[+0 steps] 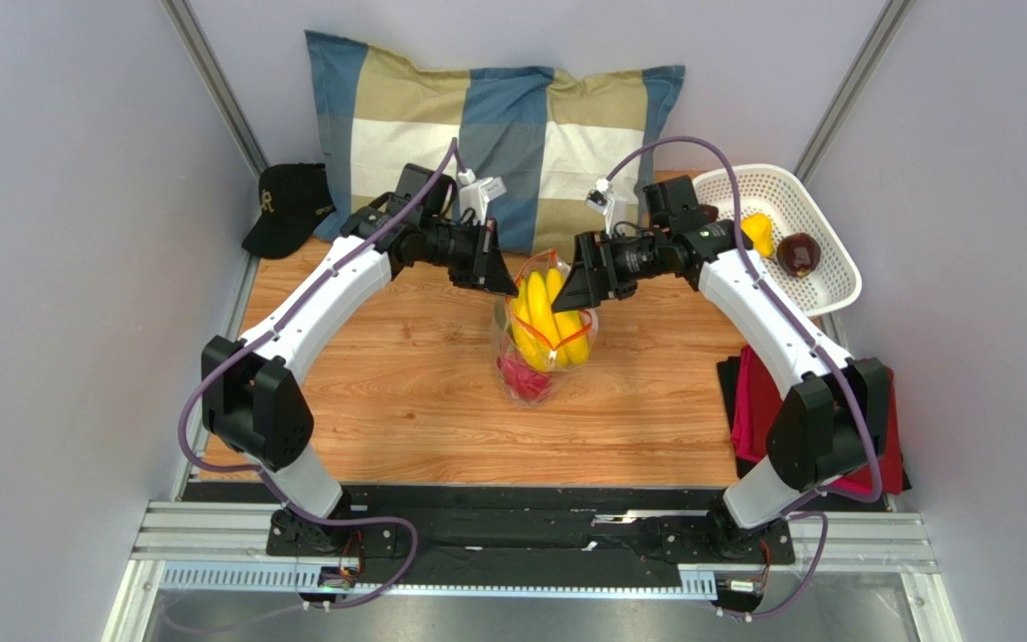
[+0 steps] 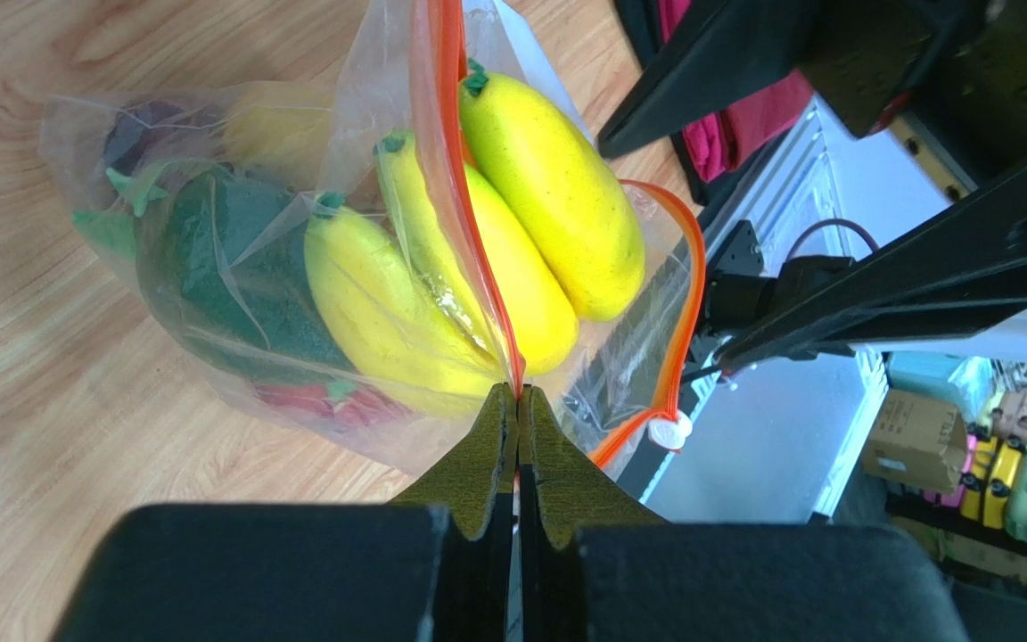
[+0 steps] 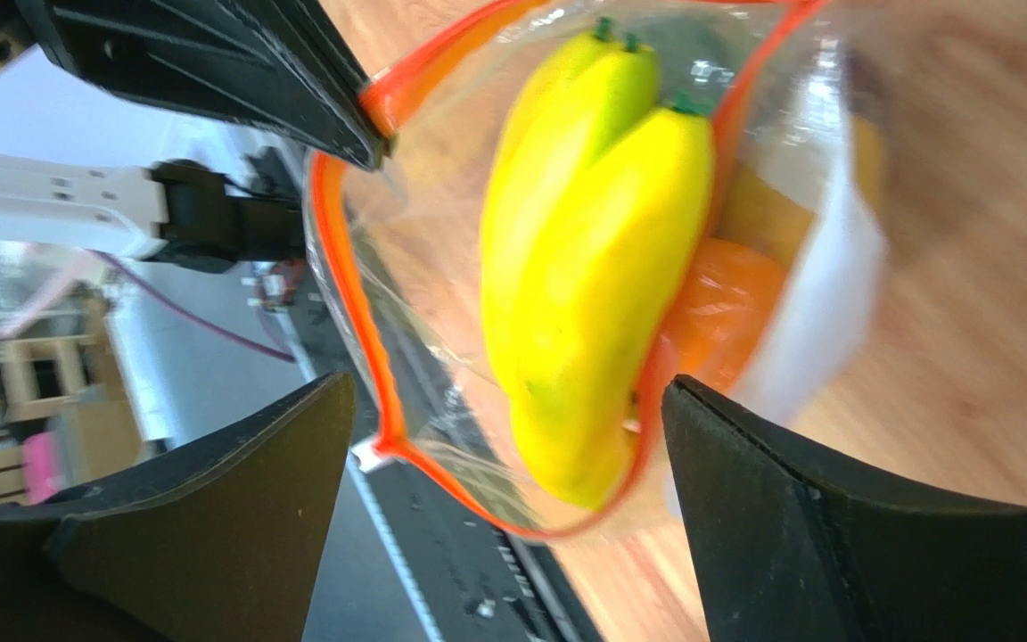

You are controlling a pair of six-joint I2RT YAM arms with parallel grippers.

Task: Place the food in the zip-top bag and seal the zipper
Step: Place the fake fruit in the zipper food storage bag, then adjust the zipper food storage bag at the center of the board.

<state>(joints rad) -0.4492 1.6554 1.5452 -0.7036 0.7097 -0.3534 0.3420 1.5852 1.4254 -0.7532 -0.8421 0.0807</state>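
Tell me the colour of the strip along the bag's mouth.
The zipper is orange-red, clearest in the right wrist view.

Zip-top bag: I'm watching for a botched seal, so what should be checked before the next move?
1. Left gripper pinching the zipper: ok, jaws shut on the strip.
2. Right gripper let go of the banana bunch: ok, jaws wide open either side of it.
3. Bananas sunk below the mouth of the zip-top bag: cannot tell.
4. All food bagged: not ok, a yellow piece and a dark purple piece lie in the white basket.
5. Zipper closed: not ok, the mouth gapes open.
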